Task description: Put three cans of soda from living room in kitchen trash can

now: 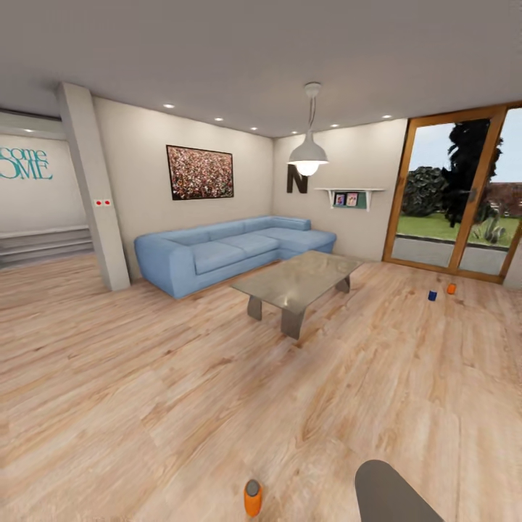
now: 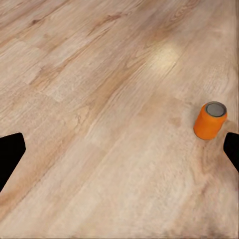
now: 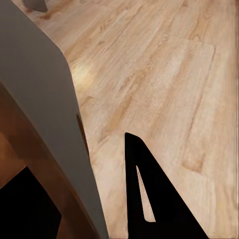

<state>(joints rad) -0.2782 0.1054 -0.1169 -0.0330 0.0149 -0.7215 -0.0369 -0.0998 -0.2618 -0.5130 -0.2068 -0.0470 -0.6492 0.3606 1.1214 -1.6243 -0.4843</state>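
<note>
One orange soda can (image 1: 252, 497) stands upright on the wood floor right in front of me. In the left wrist view this orange can (image 2: 209, 120) sits just by one black fingertip (image 2: 232, 149) of my left gripper (image 2: 122, 154), which hangs open above the floor with nothing in it. A dark blue can (image 1: 433, 295) and a second orange can (image 1: 451, 288) stand on the floor near the glass door. The grey trash can (image 1: 391, 493) with its brown inside (image 3: 20, 149) is held up at my right. My right gripper (image 3: 89, 204) is shut on its wall, one finger inside and one outside.
A glass coffee table (image 1: 301, 279) stands mid-room in front of a blue corner sofa (image 1: 225, 250). A wood-framed glass door (image 1: 457, 196) is at the right and a white pillar (image 1: 94, 188) at the left. Open plank floor lies between me and the far cans.
</note>
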